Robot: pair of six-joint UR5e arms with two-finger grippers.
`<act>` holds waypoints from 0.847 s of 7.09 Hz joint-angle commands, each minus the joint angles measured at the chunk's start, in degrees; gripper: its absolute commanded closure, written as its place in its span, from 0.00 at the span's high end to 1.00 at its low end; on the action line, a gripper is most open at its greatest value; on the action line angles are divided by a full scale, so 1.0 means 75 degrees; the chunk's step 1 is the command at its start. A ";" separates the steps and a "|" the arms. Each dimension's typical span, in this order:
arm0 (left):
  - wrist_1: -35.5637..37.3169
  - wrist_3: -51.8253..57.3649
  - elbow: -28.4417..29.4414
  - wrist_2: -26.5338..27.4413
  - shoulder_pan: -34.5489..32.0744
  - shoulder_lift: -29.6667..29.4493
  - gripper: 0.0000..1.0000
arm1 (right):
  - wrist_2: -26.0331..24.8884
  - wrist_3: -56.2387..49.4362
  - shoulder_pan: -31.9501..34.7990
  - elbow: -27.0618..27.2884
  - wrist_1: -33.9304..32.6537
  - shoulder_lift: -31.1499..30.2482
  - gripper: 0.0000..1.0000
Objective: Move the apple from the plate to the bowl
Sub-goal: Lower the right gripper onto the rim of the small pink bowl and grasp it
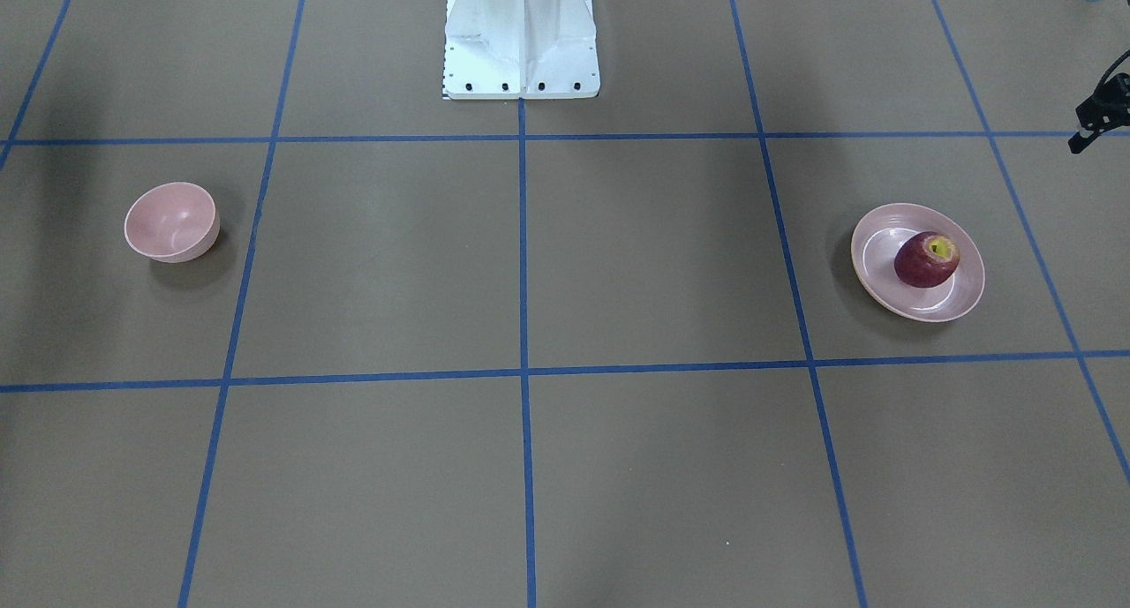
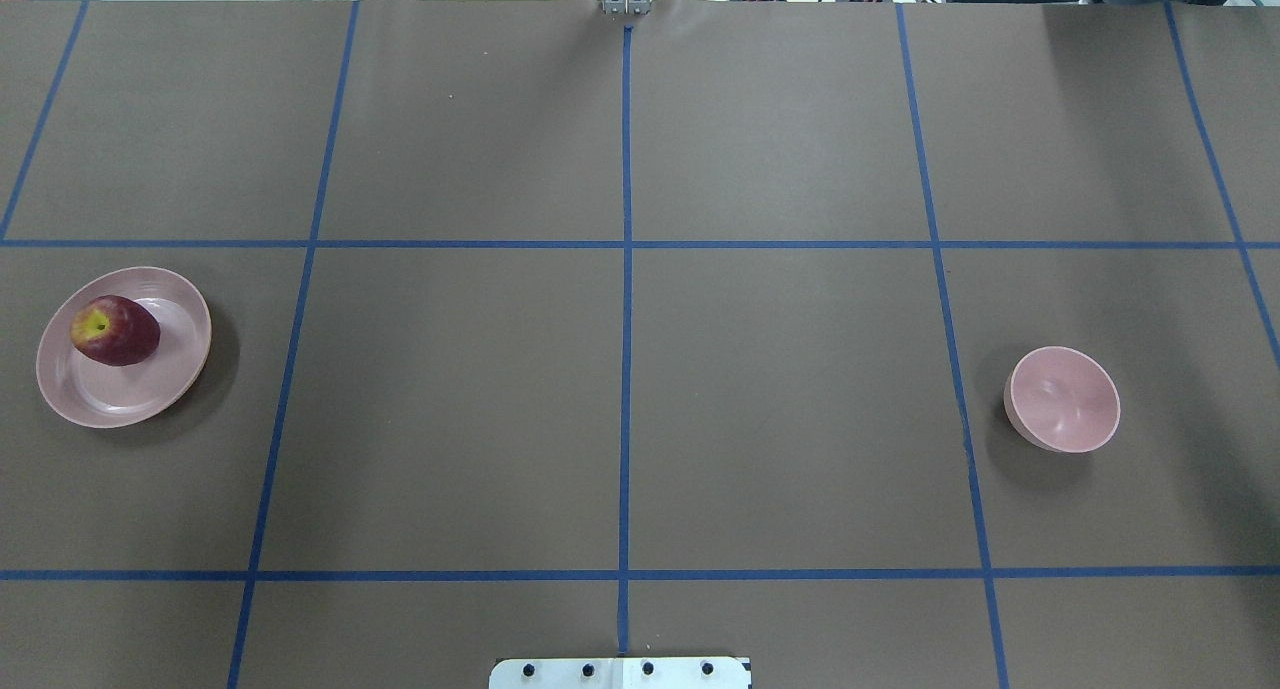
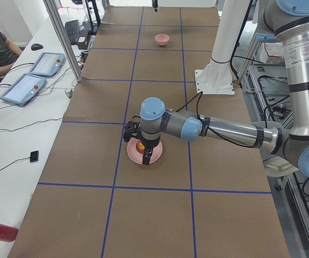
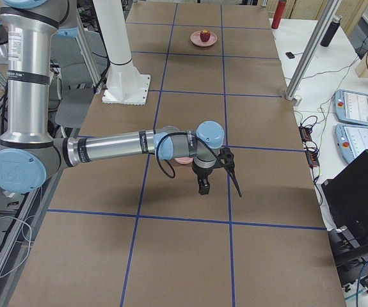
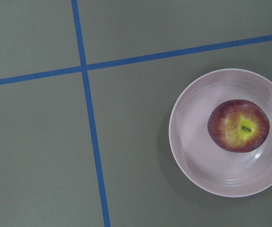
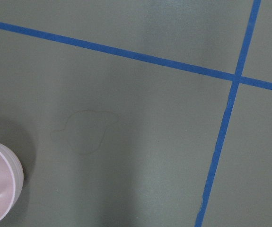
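The dark red apple (image 2: 113, 331) with its yellow stem patch lies on the wide pink plate (image 2: 150, 389) on my left side of the table. It shows from above in the left wrist view, apple (image 5: 238, 125) on plate (image 5: 192, 118). The small deep pink bowl (image 2: 1062, 399) stands empty on my right side. My left gripper (image 3: 142, 149) hangs above the plate (image 3: 153, 158); I cannot tell whether it is open. My right gripper (image 4: 219, 178) hangs near the bowl (image 4: 184, 160); I cannot tell its state either. The bowl's rim (image 6: 1, 182) shows in the right wrist view.
The brown table (image 2: 780, 389) is marked into squares by blue tape lines (image 2: 626, 369). The white robot base (image 1: 521, 39) stands at the near middle edge. A small black part (image 1: 1099, 114) sticks in at the front-facing view's right edge. Operator tablets (image 3: 33, 75) lie off the table.
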 commanded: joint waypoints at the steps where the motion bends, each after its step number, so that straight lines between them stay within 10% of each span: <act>1: -0.0001 -0.0932 0.0018 -0.0005 0.0018 -0.0145 0.98 | 0.0317 0.0090 -0.0107 0.0075 -0.0002 0.0050 1.00; 3: -0.0013 -0.0985 0.0030 0.0006 0.0019 -0.0158 0.98 | 0.0355 0.1403 -0.0935 0.0191 0.0485 0.0062 0.98; 6: -0.0013 -0.0985 0.0030 0.0006 0.0019 -0.0169 0.98 | -0.0311 0.4798 -0.2879 -0.0414 0.3578 -0.0021 0.90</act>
